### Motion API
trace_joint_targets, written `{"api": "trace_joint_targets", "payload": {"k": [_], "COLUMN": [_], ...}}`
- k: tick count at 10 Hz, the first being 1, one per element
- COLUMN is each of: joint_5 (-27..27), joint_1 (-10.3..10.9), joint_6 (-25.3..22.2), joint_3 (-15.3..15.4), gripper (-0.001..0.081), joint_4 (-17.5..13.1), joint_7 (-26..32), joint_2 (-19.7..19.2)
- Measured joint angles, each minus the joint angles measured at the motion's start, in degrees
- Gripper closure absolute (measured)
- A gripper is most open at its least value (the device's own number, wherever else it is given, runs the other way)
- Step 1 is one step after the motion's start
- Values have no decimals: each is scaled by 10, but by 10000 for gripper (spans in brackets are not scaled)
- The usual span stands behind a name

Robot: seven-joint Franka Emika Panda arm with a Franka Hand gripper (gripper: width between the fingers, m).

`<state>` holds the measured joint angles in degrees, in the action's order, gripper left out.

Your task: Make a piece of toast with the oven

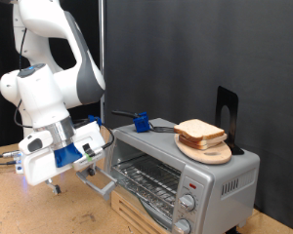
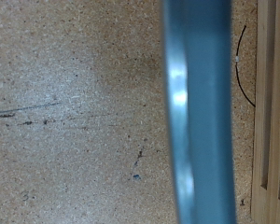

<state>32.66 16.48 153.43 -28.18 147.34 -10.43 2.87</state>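
I judge I'm at the door-opening step: my claw [image 1: 55, 185] hangs low over the desk [image 1: 20, 210], just beside the toaster oven's [image 1: 181, 166] door handle [image 1: 96, 175], at the exterior view's left. It is open. The wrist view shows a blurred blue-grey bar [image 2: 198, 112] over speckled desk. The bread slices [image 1: 201, 135] lie flat on a round wooden board [image 1: 207, 153] atop the oven, whose long axis runs left to right.
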Motion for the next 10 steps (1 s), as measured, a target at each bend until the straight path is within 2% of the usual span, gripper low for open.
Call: {"api": "trace_joint_targets", "payload": {"k": [2, 4, 7, 9, 10], "joint_5": [-33, -109, -118, -118, -99], "joint_1": [-3, -3, -4, -6, -7], "joint_6": [1, 29, 65, 68, 66], "joint_3": [0, 0, -1, -1, 0], "gripper": [-2, -2, -2, -2, -2], "joint_4": [0, 5, 4, 3, 2], "joint_7": [-20, -94, -104, -101, -85], "joint_2": [1, -10, -38, -43, -44]}}
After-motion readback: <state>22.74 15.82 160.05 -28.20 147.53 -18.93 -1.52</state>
